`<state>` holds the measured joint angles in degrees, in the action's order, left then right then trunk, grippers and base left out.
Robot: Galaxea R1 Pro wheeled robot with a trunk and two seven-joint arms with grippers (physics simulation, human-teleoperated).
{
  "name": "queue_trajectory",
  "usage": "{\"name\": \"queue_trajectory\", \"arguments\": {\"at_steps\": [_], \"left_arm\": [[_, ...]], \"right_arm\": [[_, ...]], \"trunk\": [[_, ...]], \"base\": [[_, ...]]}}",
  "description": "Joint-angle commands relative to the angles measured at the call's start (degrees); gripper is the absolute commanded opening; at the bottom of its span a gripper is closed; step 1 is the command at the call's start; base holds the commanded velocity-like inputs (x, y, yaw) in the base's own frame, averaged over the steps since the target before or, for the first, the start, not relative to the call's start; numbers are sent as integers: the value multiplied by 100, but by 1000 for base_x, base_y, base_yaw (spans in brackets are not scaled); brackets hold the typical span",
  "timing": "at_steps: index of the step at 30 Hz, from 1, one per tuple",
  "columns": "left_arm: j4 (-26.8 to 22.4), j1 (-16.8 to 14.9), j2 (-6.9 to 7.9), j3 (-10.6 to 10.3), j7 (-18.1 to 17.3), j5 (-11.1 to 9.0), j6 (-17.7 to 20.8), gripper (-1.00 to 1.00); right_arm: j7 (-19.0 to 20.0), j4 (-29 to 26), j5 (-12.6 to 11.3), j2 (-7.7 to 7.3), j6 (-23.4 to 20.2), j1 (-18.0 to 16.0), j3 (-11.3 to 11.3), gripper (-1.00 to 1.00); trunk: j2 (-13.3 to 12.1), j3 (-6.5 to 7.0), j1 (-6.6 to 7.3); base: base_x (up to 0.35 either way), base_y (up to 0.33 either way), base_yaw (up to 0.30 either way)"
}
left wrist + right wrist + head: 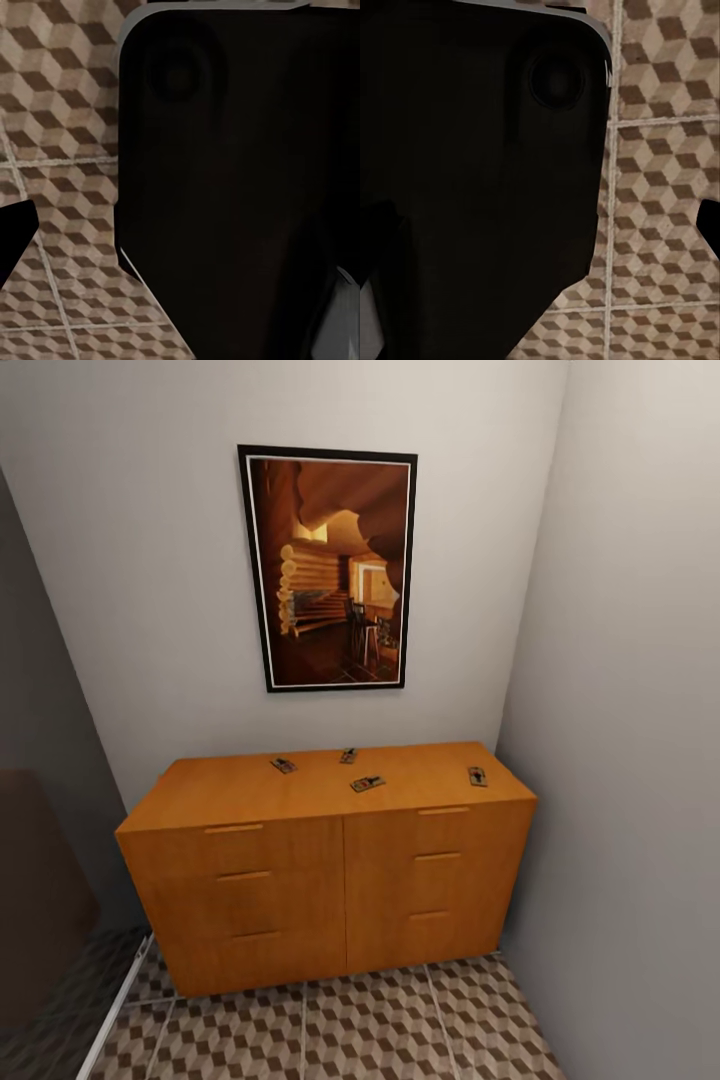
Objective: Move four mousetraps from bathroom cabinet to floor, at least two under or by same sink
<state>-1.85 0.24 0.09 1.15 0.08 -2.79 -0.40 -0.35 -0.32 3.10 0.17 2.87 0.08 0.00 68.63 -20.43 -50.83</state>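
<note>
Neither wrist view lets me tell whether the left hand or the right hand is open or closed: in each a large, dark, rounded black body blocks most of the frame. A small black tip [13,238] juts in at the edge of the left wrist view and another [709,223] at the edge of the right wrist view. Behind them lies the bathroom floor [60,112] of large square tiles printed with a brown, beige and white cube pattern and thin grey grout lines.

In the head view, the same tiled floor runs up to a low, wide orange-brown wooden cabinet [330,880] with two columns of bar-handled drawer fronts, all shut, set in a corner between grey walls. On its flat top lie four tiny flat dark-brown mousetraps, spread apart: one toward the left [283,765], one near the back [348,756], one near the middle [367,783], one toward the right end [477,776]. Above hangs a black-framed picture [330,570] of a log interior.
</note>
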Motion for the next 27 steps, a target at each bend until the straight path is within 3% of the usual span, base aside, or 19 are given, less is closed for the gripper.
{"name": "queue_trajectory", "arguments": {"at_steps": [1,27], "left_arm": [[-8,3,0,8,1,-29,-4,100],[-8,3,0,8,1,-29,1,100]], "right_arm": [[-3,-3,32,0,11,1,-1,100],[-6,-3,33,0,11,1,9,100]], "trunk": [[-39,14,22],[-1082,481,593]], "base": [[0,0,0],[0,0,0]]}}
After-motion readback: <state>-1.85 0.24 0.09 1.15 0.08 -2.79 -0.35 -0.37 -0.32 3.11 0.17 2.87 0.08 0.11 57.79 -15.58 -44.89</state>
